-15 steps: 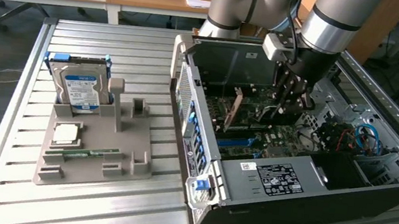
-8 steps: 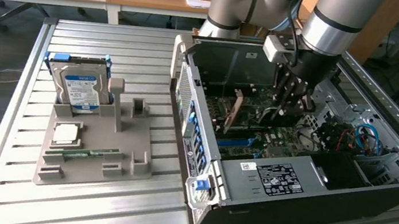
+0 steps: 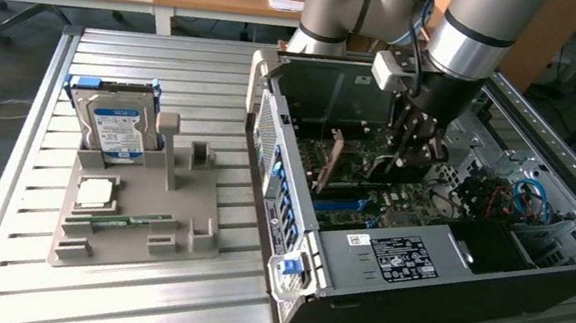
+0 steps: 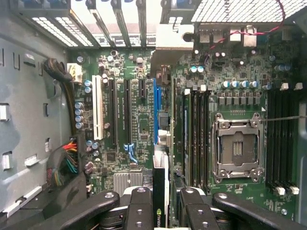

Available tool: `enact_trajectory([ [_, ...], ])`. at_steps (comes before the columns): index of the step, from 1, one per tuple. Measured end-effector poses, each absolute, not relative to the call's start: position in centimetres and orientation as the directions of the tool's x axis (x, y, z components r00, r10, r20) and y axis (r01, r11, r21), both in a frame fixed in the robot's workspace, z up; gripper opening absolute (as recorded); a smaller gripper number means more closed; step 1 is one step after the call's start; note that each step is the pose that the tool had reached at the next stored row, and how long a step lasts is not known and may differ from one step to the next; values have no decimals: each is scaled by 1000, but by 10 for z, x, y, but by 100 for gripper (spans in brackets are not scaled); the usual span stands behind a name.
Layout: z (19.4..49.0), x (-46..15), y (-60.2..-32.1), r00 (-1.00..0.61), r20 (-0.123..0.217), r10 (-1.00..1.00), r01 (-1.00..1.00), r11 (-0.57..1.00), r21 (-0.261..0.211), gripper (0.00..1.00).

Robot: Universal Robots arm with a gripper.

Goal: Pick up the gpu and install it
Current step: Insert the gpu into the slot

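Note:
My gripper (image 3: 410,148) is lowered inside the open computer case (image 3: 391,309), over the motherboard (image 4: 134,115). In the wrist view my gripper (image 4: 160,203) is shut on the gpu (image 4: 160,184), a thin dark card seen edge-on between the two black fingers (image 4: 139,206). The card runs away from the fingers toward the case's rear wall, where its pale metal bracket (image 4: 175,40) shows. It hangs in line with the blue expansion slot (image 4: 157,103). Whether its edge touches the slot I cannot tell.
Memory slots (image 4: 194,134) and the CPU socket (image 4: 238,148) lie beside the card. A cable bundle (image 4: 67,165) sits by the case wall. On the slatted table a grey tray (image 3: 185,223) holds a hard drive (image 3: 119,127), a chip (image 3: 94,190) and a green memory stick (image 3: 122,221).

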State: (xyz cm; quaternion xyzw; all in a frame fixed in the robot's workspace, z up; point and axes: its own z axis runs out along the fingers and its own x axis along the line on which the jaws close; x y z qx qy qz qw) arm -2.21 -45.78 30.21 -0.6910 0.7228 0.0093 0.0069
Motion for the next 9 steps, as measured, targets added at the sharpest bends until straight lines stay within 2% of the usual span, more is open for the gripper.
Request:
enact_trajectory([
  [9,292,-25,-458,-45,-23,-999,-999,45,4,27],
])
